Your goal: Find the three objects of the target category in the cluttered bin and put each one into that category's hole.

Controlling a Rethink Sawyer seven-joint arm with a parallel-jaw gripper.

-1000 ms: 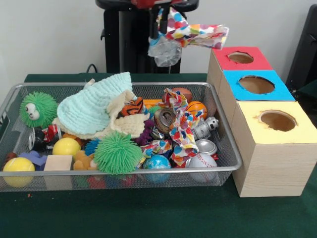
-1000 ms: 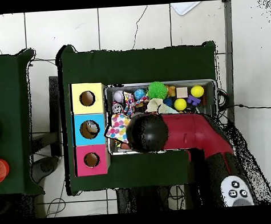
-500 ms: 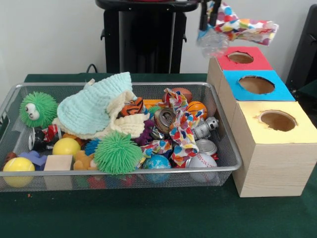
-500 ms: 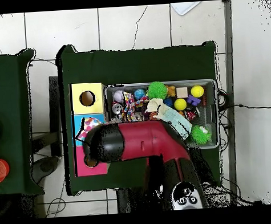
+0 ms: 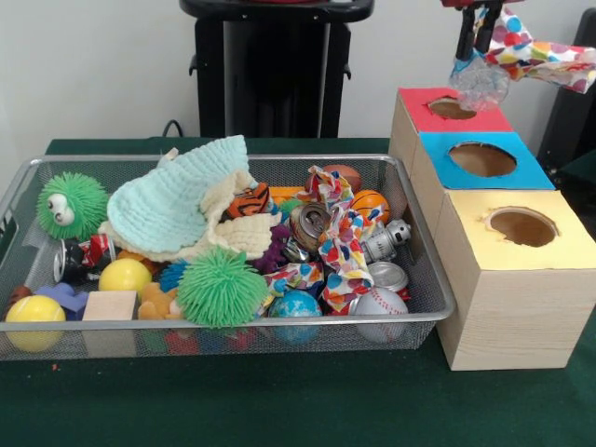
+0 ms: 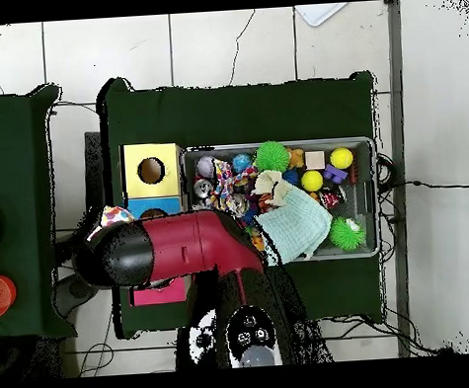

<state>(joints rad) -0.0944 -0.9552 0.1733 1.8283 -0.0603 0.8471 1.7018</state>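
Note:
My gripper point(image 5: 473, 56) hangs at the top right, shut on a multicoloured dotted cloth point(image 5: 535, 51) that trails off to the right. A clear crumpled bit point(image 5: 480, 86) dangles under it, just above the red box's hole point(image 5: 452, 107). The blue box's hole point(image 5: 481, 158) and the yellow box's hole point(image 5: 521, 226) lie nearer the camera. In the overhead view the red arm point(image 6: 183, 250) covers the red and blue boxes, and a corner of the cloth point(image 6: 111, 216) pokes out beyond them. A second dotted cloth point(image 5: 340, 247) lies in the wire bin point(image 5: 233, 321).
The bin holds a pale blue knitted cloth point(image 5: 177, 200), green spiky balls point(image 5: 221, 287), yellow balls point(image 5: 124, 275), a wooden block point(image 5: 109, 305), a baseball point(image 5: 377, 303), cans and small toys. The yellow box point(image 6: 150, 171) stays uncovered from above.
The arm has swung with the dotted cloth from above the bin's back edge across to the boxes, ending over and slightly past the red box. The bin's contents have not moved.

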